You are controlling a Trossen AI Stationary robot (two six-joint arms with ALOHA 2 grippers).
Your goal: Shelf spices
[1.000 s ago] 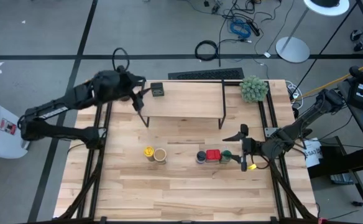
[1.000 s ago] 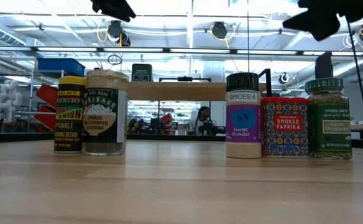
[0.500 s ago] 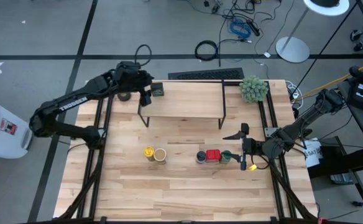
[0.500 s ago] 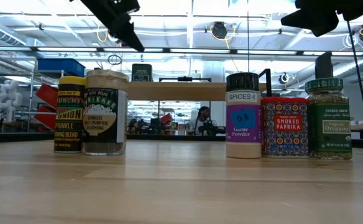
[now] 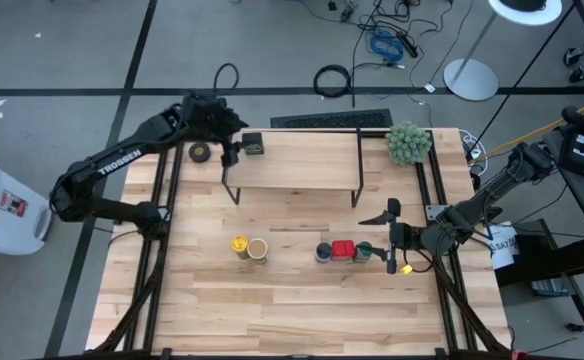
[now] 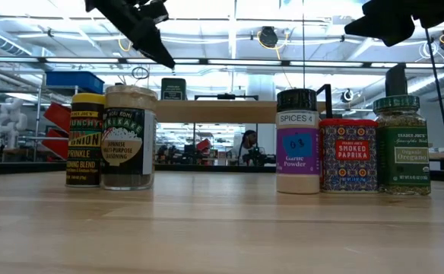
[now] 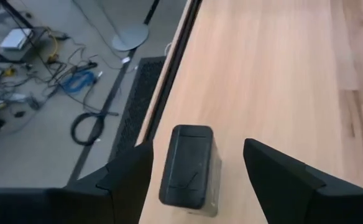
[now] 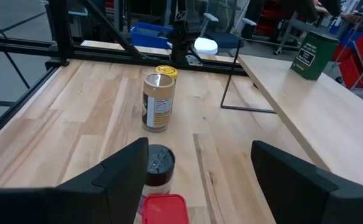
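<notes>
Fingers of the left gripper (image 7: pixel 197 171) stand apart, one on each side of the dark boxy tin (image 7: pixel 188 165), and they do not touch it. That tin sits on the shelf (image 5: pixel 292 160), at its far left corner by the back edge. From above, the left gripper (image 5: pixel 234 148) hangs just beside the tin (image 5: pixel 254 145).

Fingers of the right gripper (image 8: pixel 197 180) are apart too, with nothing between them. This gripper (image 5: pixel 392 235) waits near the right side of the table, close to the green-lidded jar (image 5: pixel 364 251).

Five spices stand on the table (image 5: pixel 292 310) in front of the shelf. The yellow-lidded jar (image 5: pixel 239 244) and the tan-lidded jar (image 5: pixel 258 249) touch each other on the left. The black-lidded jar (image 5: pixel 324 252), the red square tin (image 5: pixel 343 249) and the green-lidded jar make a tight row on the right. The two groups are well apart.

The table is made of pale wood planks. A black tape roll (image 5: pixel 200 152) lies near its far left corner, and a fuzzy green plant ball (image 5: pixel 409 142) sits at the far right corner.

Behind the table, cables (image 5: pixel 384 42) and a round lamp base (image 5: pixel 471 78) lie on a grey floor. From table height, the room has bright ceiling lights (image 6: pixel 267 36) and a blue bin (image 6: pixel 74 81) on a rack.
</notes>
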